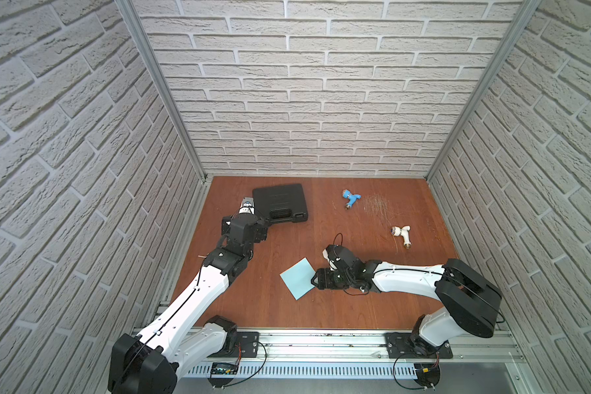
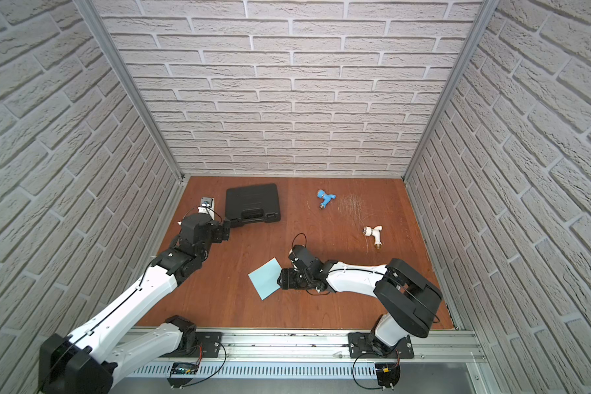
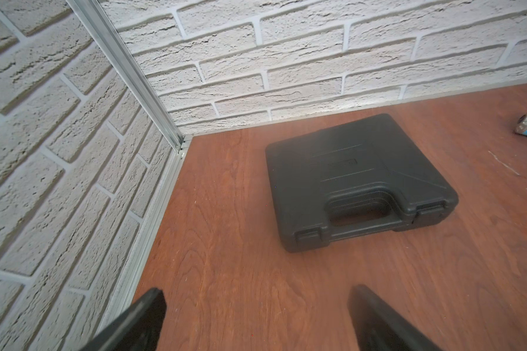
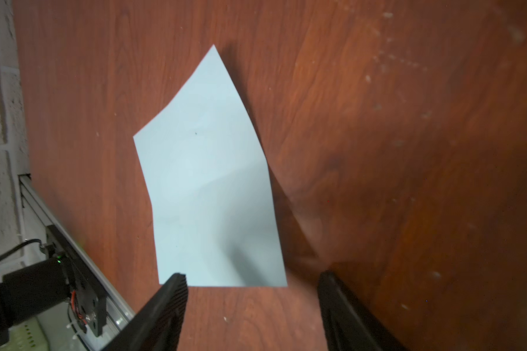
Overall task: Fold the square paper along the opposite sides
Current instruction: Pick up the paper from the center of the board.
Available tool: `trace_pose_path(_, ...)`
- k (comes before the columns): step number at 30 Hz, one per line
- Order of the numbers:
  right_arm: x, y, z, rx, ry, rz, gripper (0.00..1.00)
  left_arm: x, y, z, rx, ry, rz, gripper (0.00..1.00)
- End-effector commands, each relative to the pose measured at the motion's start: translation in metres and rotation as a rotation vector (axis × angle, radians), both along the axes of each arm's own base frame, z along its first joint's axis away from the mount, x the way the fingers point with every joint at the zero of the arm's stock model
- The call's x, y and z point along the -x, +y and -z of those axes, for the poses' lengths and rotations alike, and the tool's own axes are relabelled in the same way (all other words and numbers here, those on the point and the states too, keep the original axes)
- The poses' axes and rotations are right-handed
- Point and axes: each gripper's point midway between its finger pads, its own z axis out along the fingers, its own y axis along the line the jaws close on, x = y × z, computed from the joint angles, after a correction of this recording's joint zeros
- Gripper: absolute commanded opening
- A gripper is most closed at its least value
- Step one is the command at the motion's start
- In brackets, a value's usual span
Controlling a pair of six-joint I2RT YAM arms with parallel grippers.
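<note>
Toward the front edge of the desk [image 1: 355,307], about midway along it, the square paper [image 1: 297,278] lies turned cornerwise to the desk's sides, with one corner pointing at the front edge. The right gripper [image 1: 314,279] sits low at the paper's right-hand side. It is by far the nearer of the two.

In the right wrist view, the paper [image 4: 207,182] stretches straight away from the right gripper [image 4: 251,275]. Its nearest side runs crosswise between the fingers, which are spread and pinch nothing. One fingertip [image 4: 177,279] overlaps a corner of that side, and the other stands just beyond the opposite corner. Whether either touches the sheet I cannot tell. The sheet looks slightly wavy rather than dead flat.

The left gripper [image 3: 257,290] is well apart, near the back left corner of the desk and facing the black case [image 3: 356,182]. Its fingers are wide apart and empty.

A square has no long axis, so what matters is that near side. My judgement is that the fold turns on catching it squarely and carrying it over to the far, opposite side — a thin sheet lying this close to the wood may slide instead of lifting.
</note>
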Motion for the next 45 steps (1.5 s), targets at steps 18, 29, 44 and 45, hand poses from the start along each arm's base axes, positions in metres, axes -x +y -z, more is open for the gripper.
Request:
trace_pose_path(18,-0.008,0.011,0.018,0.024,0.012,0.020,0.03,-0.002,-0.029,0.021,0.049,0.057,0.095,0.98)
trace_pose_path(29,-0.029,0.007,-0.090,0.206,-0.344,-0.378,0.03,0.015,-0.121,-0.001,0.266,0.026,0.604,0.98)
trace_pose_path(44,-0.028,-0.039,-0.240,0.167,-0.711,-0.775,0.03,0.036,-0.183,-0.068,0.441,-0.050,1.198,0.98)
trace_pose_path(45,-0.029,-0.042,-0.244,0.171,-0.719,-0.775,0.03,0.037,-0.181,-0.073,0.443,-0.063,1.202,0.98)
